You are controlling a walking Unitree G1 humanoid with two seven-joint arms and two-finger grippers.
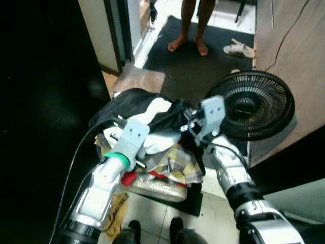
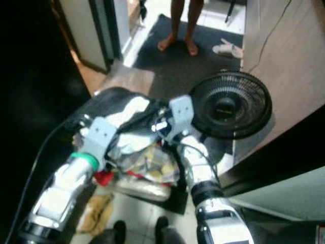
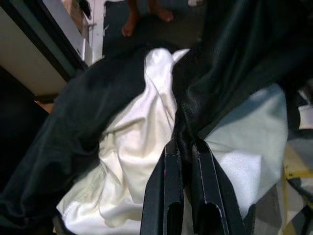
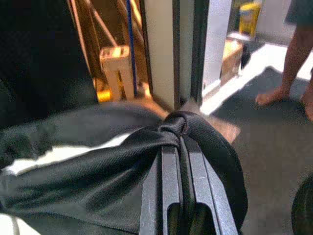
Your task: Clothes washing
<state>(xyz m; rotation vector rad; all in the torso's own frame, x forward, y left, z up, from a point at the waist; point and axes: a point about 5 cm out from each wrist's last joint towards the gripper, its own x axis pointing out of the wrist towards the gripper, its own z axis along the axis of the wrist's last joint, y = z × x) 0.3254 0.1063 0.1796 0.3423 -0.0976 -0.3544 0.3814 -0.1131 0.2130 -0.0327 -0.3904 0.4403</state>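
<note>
A heap of clothes point(image 1: 152, 127) lies in front of me: a black garment point(image 1: 129, 101), white cloth point(image 1: 157, 109) and a yellow checked piece point(image 1: 180, 162). My left gripper point(image 3: 185, 147) is shut on a fold of the black garment point(image 3: 230, 73) where it crosses the white cloth point(image 3: 137, 147). My right gripper point(image 4: 180, 147) is shut on a bunched edge of the same black garment point(image 4: 98, 181), held up over the pile. Both wrists point(image 1: 133, 134) point(image 1: 210, 114) sit at the pile's sides, left and right.
A black floor fan point(image 1: 251, 104) lies tilted just right of the pile, against a wooden panel point(image 1: 299, 56). A person's bare feet point(image 1: 188, 46) stand on a dark mat point(image 1: 203, 51) beyond. Sandals point(image 1: 238, 49) lie by them. A doorway frame point(image 1: 119, 30) is at the far left.
</note>
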